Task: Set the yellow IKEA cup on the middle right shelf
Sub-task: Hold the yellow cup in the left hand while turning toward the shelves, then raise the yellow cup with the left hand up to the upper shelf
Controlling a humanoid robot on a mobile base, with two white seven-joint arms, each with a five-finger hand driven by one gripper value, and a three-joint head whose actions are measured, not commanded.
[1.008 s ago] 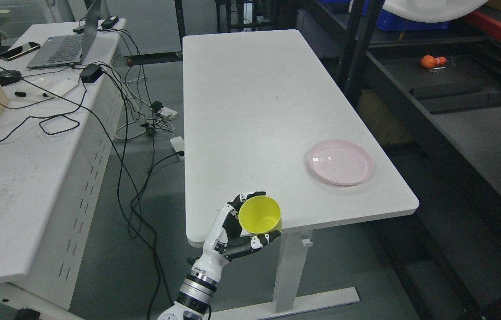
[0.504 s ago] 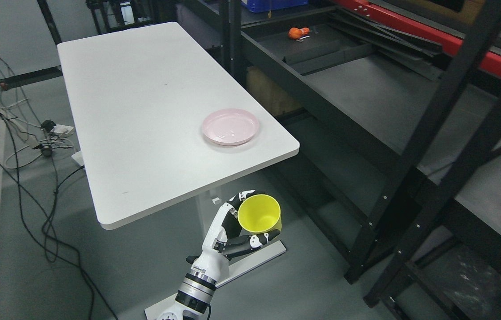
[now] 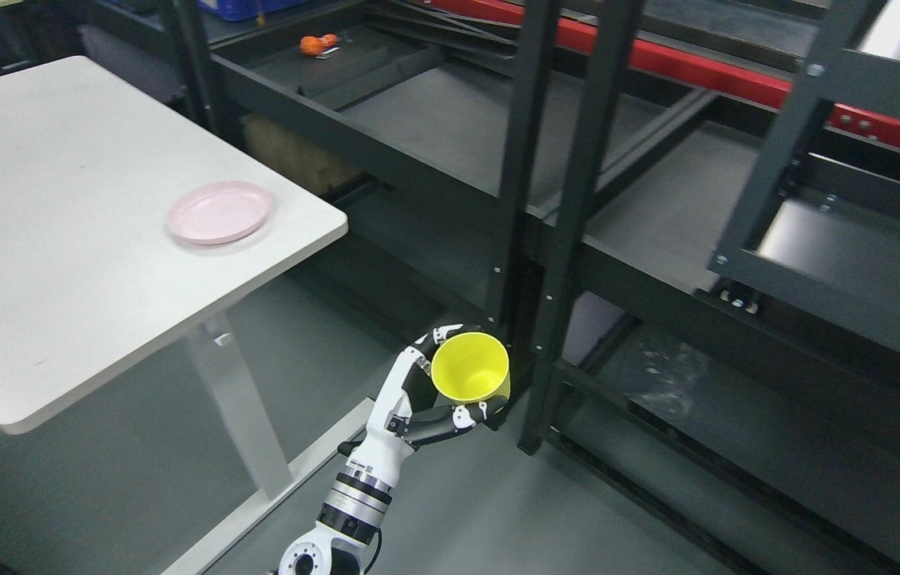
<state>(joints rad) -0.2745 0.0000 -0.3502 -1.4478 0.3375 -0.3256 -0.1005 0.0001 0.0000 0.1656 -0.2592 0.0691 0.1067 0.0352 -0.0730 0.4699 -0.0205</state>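
Note:
The yellow cup [image 3: 469, 361] is upright, its mouth facing up towards me, low in the middle of the head view. My left hand [image 3: 473, 369] is shut on it, with the fingers [image 3: 427, 345] behind its far side and the thumb [image 3: 450, 427] under its near side. The cup hangs over the grey floor, just in front of the foot of the black rack's double upright [image 3: 553, 192]. Dark shelf boards [image 3: 450, 120] run behind and to the right of that upright. My right hand is out of view.
A white table [image 3: 58, 271] stands at the left with a pink plate [image 3: 219, 212] near its right corner. An orange object [image 3: 314, 44] lies at the back of the shelf. A second rack frame [image 3: 777, 168] and a red beam [image 3: 697, 72] are at the right.
The camera has swung right: table and plate slid to the picture's left and the black rack now fills the right. My left hand keeps the cup in the same grasp.

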